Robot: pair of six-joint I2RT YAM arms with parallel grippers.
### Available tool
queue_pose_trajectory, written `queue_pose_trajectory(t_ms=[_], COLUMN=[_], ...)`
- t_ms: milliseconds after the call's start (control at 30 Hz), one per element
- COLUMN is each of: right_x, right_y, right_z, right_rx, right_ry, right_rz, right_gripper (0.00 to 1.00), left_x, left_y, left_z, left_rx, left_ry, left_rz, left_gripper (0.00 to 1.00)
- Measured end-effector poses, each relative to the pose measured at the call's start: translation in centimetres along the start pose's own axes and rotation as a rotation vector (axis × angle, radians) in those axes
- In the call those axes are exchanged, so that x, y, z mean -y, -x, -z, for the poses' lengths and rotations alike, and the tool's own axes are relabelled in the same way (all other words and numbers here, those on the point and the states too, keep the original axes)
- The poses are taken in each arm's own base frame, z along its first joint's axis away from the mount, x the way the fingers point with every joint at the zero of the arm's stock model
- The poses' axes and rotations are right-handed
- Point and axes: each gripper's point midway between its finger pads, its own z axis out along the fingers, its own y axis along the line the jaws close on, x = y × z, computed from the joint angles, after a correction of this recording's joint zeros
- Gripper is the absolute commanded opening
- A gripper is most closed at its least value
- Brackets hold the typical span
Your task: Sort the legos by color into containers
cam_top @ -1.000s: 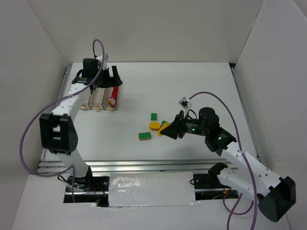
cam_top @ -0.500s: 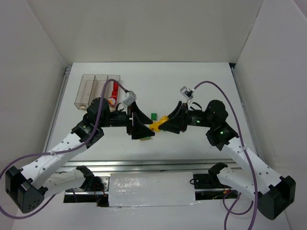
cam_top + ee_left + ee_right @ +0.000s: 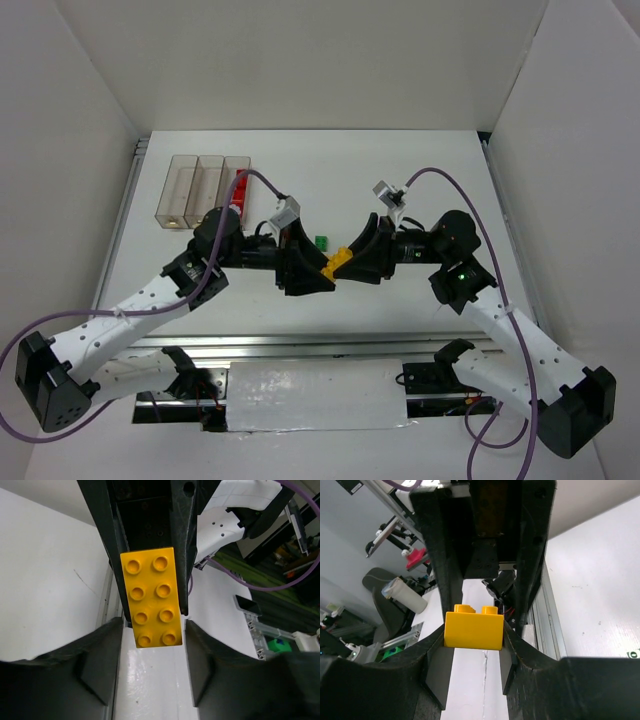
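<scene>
Swung in from the containers (image 3: pixel 205 180), set the left tool (image 3: pixel 153 640) astride the yellow lego (image 3: pixel 151 597) clamped in the closed right tool (image 3: pixel 472 650), could not tell whether gripping yet; judged it light, rigid, slick, best pinched across flat sides.

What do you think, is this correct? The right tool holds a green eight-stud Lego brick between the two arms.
One detail is wrong: the Lego brick is yellow, not green. The left wrist view shows this plainly, along with its eight studs. The rest is correct: the right tool holds it between the two arms.
</scene>
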Motion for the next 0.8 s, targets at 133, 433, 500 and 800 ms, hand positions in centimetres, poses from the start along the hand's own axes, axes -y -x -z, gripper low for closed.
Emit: queue_pose_trajectory(t_ms=[133,433,500,800], right_x=[0.0,1.0,1.7,8.5], right_y=[0.0,0.3,0.6,1.8], right_z=[0.0,0.4,0.8,6.1], right_rx=[0.001,0.032,0.055,0.222], right_ry=[0.003,-0.061,-0.117,-0.523], right_rz=[0.022,0.038,0.036,-0.027], right_gripper=[0.07,1.0,1.0,1.0], left_x=[0.2,-1.1,-2.0,-12.1], left_y=[0.6,1.3,2.3,9.2], left_z=[0.0,0.0,0.7,10.0], left_rx=[0.002,-0.015,-0.007,0.087], left_ry=[0.005,0.089,0.142,0.667], left_rz=[0.0,-0.005,-0.026,-0.095], left_gripper=[0.25,0.0,0.0,0.0])
